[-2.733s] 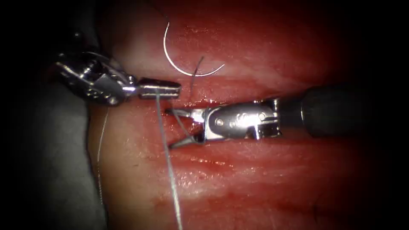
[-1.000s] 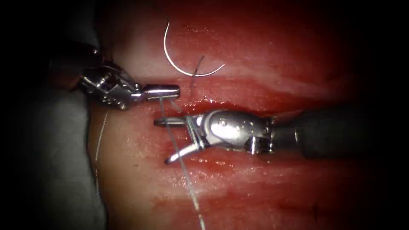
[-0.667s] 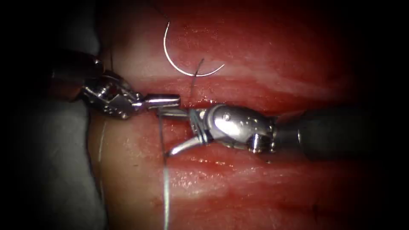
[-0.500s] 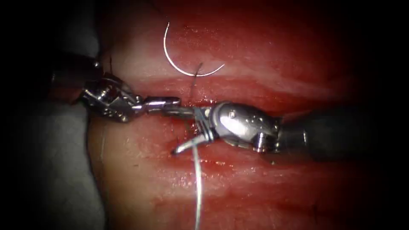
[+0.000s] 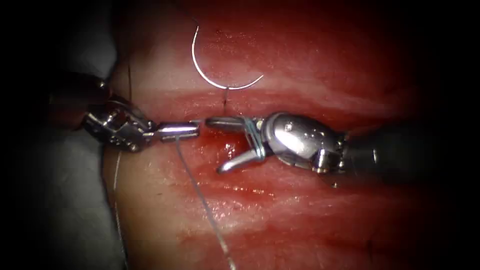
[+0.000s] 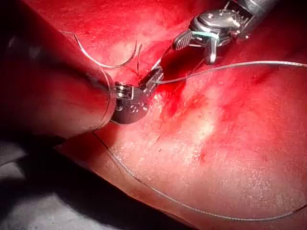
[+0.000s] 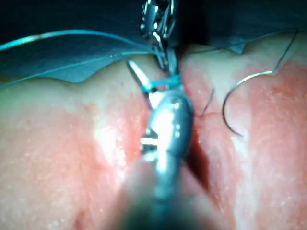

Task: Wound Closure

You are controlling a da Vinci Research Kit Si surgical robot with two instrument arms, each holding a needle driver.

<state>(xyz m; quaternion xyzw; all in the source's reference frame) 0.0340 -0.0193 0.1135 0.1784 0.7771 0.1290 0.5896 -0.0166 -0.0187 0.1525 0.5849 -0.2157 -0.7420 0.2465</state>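
Observation:
The tissue (image 5: 300, 210) has its cut (image 5: 235, 147) running across the endoscope view. My left tool (image 5: 192, 130) is shut on the thread (image 5: 200, 195), which slants down to the lower edge. My right tool (image 5: 215, 145) stands open over the cut, holding nothing, with a turn of thread (image 5: 252, 140) around the base of its jaws. Its upper jaw tip nearly meets the left tool's tip. The curved needle (image 5: 220, 82) lies free on the tissue beyond the cut, not in it. The left tool (image 6: 152, 79), thread (image 6: 230, 64), right tool (image 7: 153, 72) and needle (image 7: 235, 105) show close up.
A short thread end (image 5: 226, 96) stands out of the tissue just below the needle. A thin strand (image 5: 116, 170) trails down the tissue's left edge. Grey cloth (image 5: 60, 200) lies to the left of the tissue. Red fluid (image 5: 227, 150) wets the cut.
The right tool turned and drew back to the right, and a turn of thread now sits around its open jaws. The left tool drifted left, still holding the thread. The needle stayed put.

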